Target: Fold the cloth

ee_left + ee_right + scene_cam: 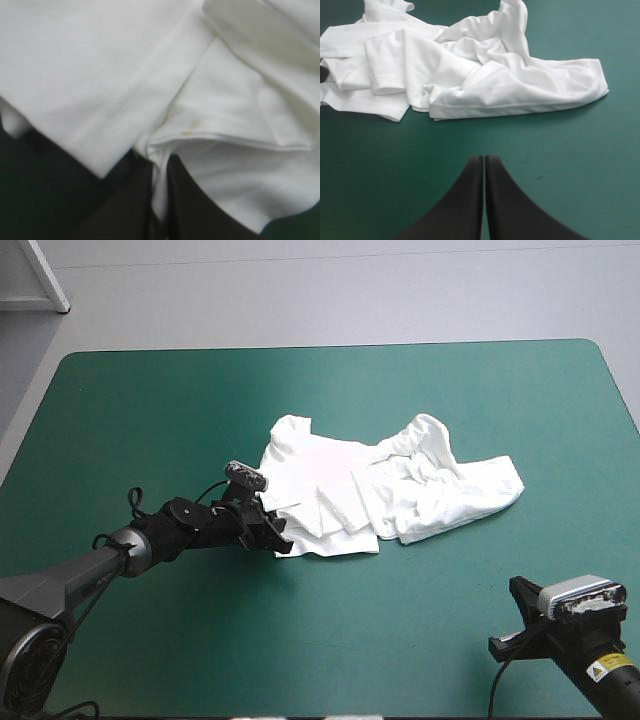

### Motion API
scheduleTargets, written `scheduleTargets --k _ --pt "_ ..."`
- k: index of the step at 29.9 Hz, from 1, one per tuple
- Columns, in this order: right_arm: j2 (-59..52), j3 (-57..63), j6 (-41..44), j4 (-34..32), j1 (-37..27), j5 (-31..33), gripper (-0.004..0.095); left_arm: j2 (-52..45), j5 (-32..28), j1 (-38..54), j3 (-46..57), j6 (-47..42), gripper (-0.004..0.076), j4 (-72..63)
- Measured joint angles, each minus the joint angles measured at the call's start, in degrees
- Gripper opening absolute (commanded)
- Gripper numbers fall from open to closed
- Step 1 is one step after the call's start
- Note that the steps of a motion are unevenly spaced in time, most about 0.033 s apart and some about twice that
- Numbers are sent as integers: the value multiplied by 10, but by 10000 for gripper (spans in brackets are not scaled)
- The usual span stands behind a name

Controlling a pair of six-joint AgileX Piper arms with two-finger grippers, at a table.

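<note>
t-shirt white, crumpled heap w/ stitched hems

White T-shirt, crumpled, loosely heaped near the table's middle

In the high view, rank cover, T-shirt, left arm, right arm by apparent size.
teal-green cover
T-shirt
then left arm, then right arm; both are cut off at the edge.
</note>
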Motion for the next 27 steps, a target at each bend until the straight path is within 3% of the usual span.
scheduleTargets --k 4,6,10,16,20,27 --pt "85 -20 7 -15 0 -31 546 0 3 0 0 0 19 0" --pt "135 -41 23 -25 0 -56 607 0 5 0 0 0 19 1" --pt "263 -125 92 -71 -7 -88 603 0 10 0 0 0 19 0" --pt "471 -271 105 -89 -41 -40 600 0 17 0 -1 0 19 1" --pt "579 -343 84 -65 -85 -23 536 0 19 0 -1 0 19 1" --pt "715 -407 16 -26 -124 11 532 0 25 0 -1 0 19 2"
